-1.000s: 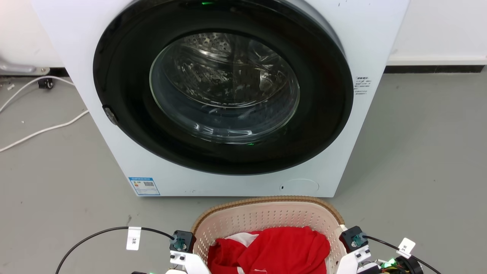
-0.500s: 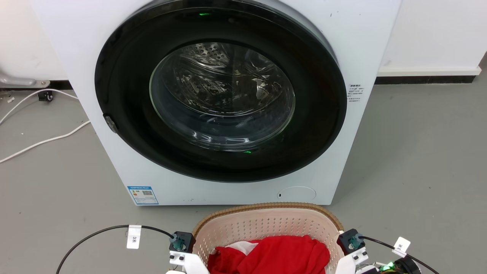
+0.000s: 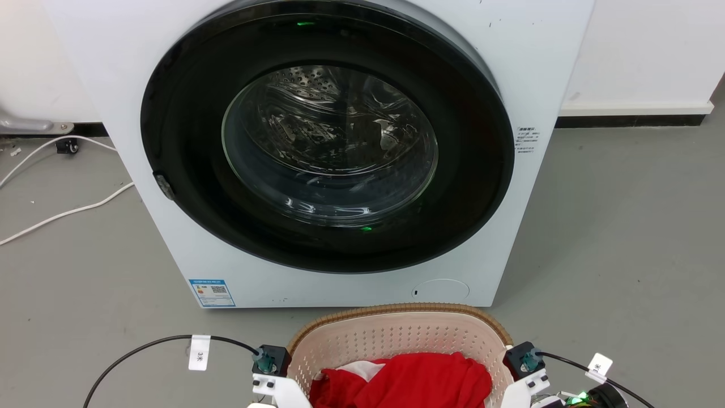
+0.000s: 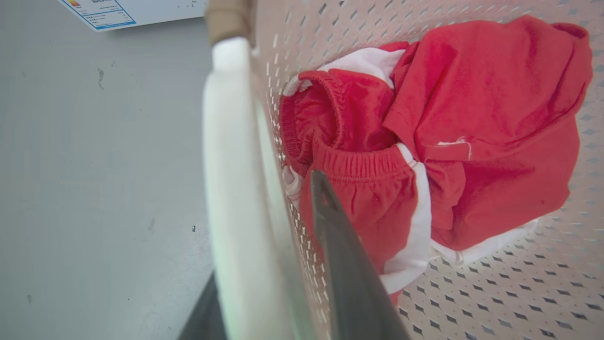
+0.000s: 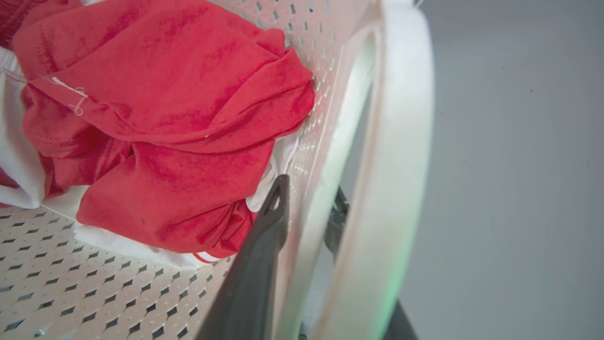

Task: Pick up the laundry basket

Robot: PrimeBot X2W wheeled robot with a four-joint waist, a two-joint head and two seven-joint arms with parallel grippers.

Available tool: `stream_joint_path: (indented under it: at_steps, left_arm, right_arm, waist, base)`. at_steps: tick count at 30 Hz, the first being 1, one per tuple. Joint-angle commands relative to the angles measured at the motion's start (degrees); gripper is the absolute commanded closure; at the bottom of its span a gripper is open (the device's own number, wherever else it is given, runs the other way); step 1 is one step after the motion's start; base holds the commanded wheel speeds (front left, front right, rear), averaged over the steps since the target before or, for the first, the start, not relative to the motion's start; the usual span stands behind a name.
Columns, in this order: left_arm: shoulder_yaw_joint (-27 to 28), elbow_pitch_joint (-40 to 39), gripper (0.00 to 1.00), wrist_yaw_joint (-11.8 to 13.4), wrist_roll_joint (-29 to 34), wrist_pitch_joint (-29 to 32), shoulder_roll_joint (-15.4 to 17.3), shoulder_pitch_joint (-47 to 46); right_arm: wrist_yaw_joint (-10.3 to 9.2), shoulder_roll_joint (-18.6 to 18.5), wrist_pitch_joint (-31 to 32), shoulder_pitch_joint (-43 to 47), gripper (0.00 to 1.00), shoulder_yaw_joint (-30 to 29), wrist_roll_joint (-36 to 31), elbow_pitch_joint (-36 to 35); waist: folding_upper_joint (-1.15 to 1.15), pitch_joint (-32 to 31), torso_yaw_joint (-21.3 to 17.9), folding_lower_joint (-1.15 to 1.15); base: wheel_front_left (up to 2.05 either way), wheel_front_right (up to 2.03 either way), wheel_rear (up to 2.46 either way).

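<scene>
The laundry basket (image 3: 396, 334), cream and perforated with a brown woven rim, sits low in the head view in front of the washing machine, with red and white clothes (image 3: 408, 379) inside. My left gripper (image 4: 271, 189) is shut across its left side: one dark finger (image 4: 339, 255) lies inside against the wall, and the white loop handle (image 4: 231, 179) hides most of the other. My right gripper (image 5: 311, 189) is shut across the right wall, one finger (image 5: 264, 245) inside and the other behind the white handle (image 5: 396, 165).
A white front-loading washing machine (image 3: 544, 68) with its round dark door (image 3: 328, 141) shut stands just beyond the basket. White cables (image 3: 62, 212) lie on the grey floor at left. A black tagged cable (image 3: 158, 341) loops to my left wrist. Grey floor (image 3: 623, 226) spreads to the right.
The whole head view has shifted, so the washing machine and basket sit slightly lower in it: the camera moved. The basket stays between my two grippers as before.
</scene>
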Motion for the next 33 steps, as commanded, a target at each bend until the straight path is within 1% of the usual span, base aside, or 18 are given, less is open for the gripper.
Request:
stream_joint_path:
  at_steps: [1, 16, 33]
  left_arm:
    - [-0.8, -0.5, 1.00, -0.7, 0.3, -0.3, 0.2, -1.5]
    - [-3.4, -0.1, 1.00, -0.7, -2.5, -0.9, 0.6, -1.5]
    - [-5.7, 0.2, 1.00, -0.7, -4.8, -1.2, 1.0, -1.8]
  right_arm:
    - [0.32, -0.5, 0.0, -0.6, 1.00, 1.1, -0.4, -0.2]
    - [0.32, -0.8, -0.4, -0.6, 1.00, 3.8, 2.0, -0.2]
    - [0.32, -0.9, -0.6, -0.7, 1.00, 5.5, 3.7, -0.2]
  waist:
    - [0.00, 0.0, 0.0, 0.00]
    - [0.00, -0.2, -0.2, 0.00]
    - [0.00, -0.2, -0.5, 0.00]
  base:
    - [0.00, 0.00, 0.00]
    - [0.00, 0.00, 0.00]
    - [0.00, 0.00, 0.00]
